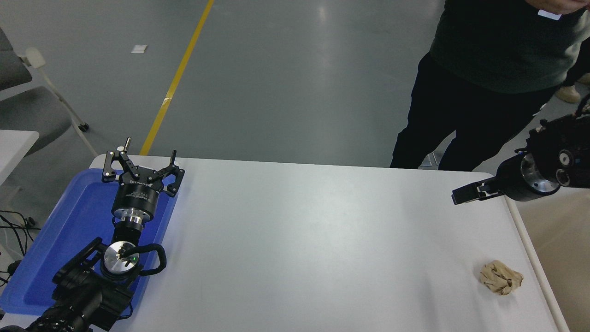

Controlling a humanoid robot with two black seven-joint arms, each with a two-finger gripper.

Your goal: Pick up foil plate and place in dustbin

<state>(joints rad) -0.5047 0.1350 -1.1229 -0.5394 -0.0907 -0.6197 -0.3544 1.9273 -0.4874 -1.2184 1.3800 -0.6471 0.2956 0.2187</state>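
Note:
The foil plate is not in view. The dustbin (529, 249) shows only partly at the right edge, with a thick white rim and a beige inside. My right gripper (461, 194) comes in from the right edge and hangs in the air over the table's far right corner, just left of the bin's rim, pointing left. It is seen side-on and nothing shows in it. My left gripper (140, 162) is parked at the lower left over a blue tray, open and empty.
A small crumpled tan paper ball (501, 277) lies on the white table (313, 240) near its right edge. The flat blue tray (73, 221) lies at the left. A person (484, 92) stands at the far right side. A chair (27, 101) stands far left.

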